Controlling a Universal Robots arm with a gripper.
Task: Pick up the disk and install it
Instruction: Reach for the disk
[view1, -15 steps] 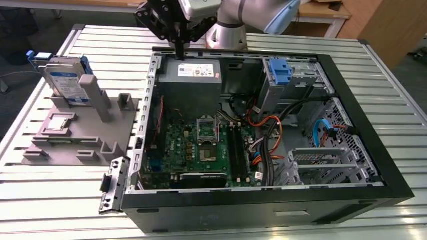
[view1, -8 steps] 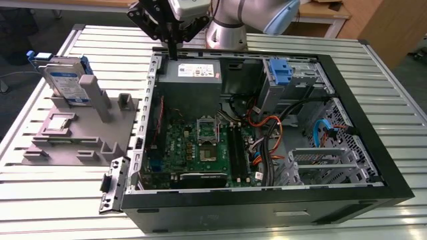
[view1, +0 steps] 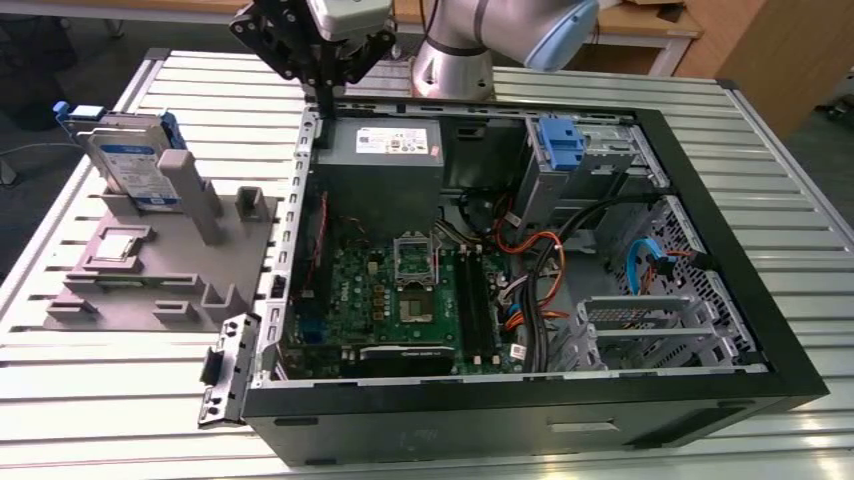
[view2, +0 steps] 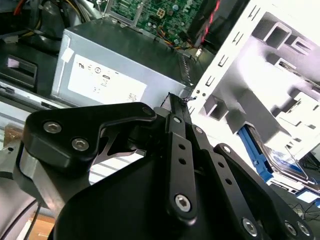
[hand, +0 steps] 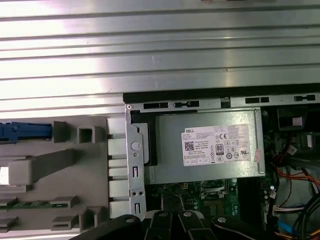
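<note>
The disk (view1: 130, 158) stands on edge in a slot of the grey fixture (view1: 160, 275) at the exterior view's left. It is silver with a white-and-blue label and a blue carrier around it. In the second wrist view the disk (view2: 289, 162) shows past the case's white edge. Its blue carrier end (hand: 25, 131) shows in the first wrist view. My gripper (view1: 320, 82) hangs above the back left corner of the open computer case (view1: 747, 330), well to the right of the disk and apart from it. In the second wrist view the gripper (view2: 175, 100) has its black fingers together, shut on nothing.
A grey power-supply box (view1: 383, 150) with a white label lies just under the gripper. A bare blue bracket (view1: 561, 145) sits in the back bay. The motherboard (view1: 400, 290), loose cables (view1: 534, 270) and a metal drive cage (view1: 647, 325) lie inside the case. Everything rests on a ribbed metal table (view1: 787, 150).
</note>
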